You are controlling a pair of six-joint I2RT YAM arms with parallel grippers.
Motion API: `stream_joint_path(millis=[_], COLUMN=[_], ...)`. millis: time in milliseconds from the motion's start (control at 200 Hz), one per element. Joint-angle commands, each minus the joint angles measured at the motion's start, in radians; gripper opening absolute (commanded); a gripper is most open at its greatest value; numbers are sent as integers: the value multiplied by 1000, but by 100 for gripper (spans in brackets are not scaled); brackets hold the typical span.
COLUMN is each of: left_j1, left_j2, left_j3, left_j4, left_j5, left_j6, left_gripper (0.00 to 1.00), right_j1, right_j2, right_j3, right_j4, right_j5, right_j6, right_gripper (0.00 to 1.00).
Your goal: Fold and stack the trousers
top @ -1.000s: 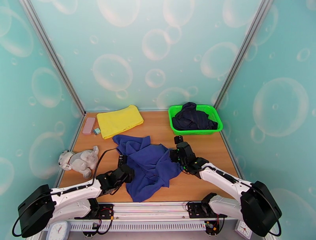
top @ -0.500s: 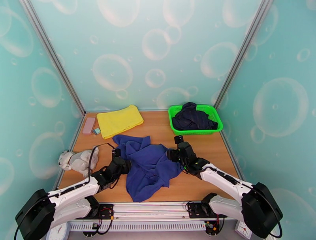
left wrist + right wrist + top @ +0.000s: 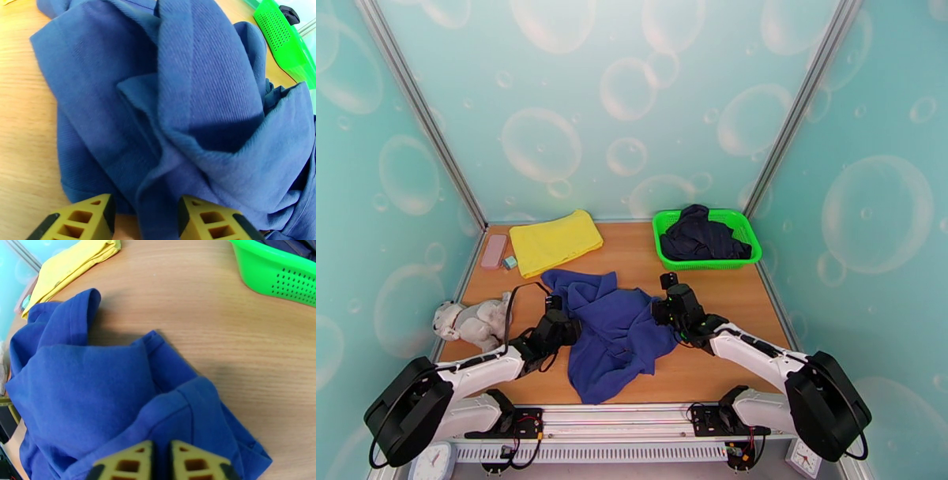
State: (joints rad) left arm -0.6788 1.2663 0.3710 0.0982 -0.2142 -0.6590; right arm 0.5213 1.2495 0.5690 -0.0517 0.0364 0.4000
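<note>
Crumpled royal-blue soft cloth trousers (image 3: pixel 612 331) lie in a heap mid-frame on the wooden table (image 3: pixel 727 292), between both arms in the top view. Left claw (image 3: pixel 146 205), bottom centre of left wrist view: yellow fingers (image 3: pixel 85 217) apart, not clenched, straddling a raised fold of trousers at the heap's left edge; bare table shows inside the left finger. Right claw (image 3: pixel 161 445), bottom centre of right wrist view: clenched, pinching the trousers' hem at the heap's right edge. Green plastic basket (image 3: pixel 703 264) holding a dark navy garment (image 3: pixel 703 233) upper right, apart from the trousers. Folded yellow cloth (image 3: pixel 553 241) upper left.
</note>
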Motion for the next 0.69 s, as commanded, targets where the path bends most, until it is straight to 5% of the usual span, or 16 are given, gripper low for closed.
stream_joint_path(millis=[0,150,345,690], left_j1=[10,10,11,42], left_j2=[26,48,-9,-392], left_j3=[20,28,27,193], left_j4=[65,70,24,-392], left_j5=[32,33,24,-176], left_j6=[19,16,16,25], left_gripper=[41,31,0,0], right_j1=[-5,-5,-9,-181], right_j2=[-25,-57,-120,-291], right_j3=[-13,-19,-12,170], right_j4=[12,7,-35,-178], right_j5=[0,12,36,-14], right_j6=[-9,-7,-10,-68], right_gripper=[5,0,0,0])
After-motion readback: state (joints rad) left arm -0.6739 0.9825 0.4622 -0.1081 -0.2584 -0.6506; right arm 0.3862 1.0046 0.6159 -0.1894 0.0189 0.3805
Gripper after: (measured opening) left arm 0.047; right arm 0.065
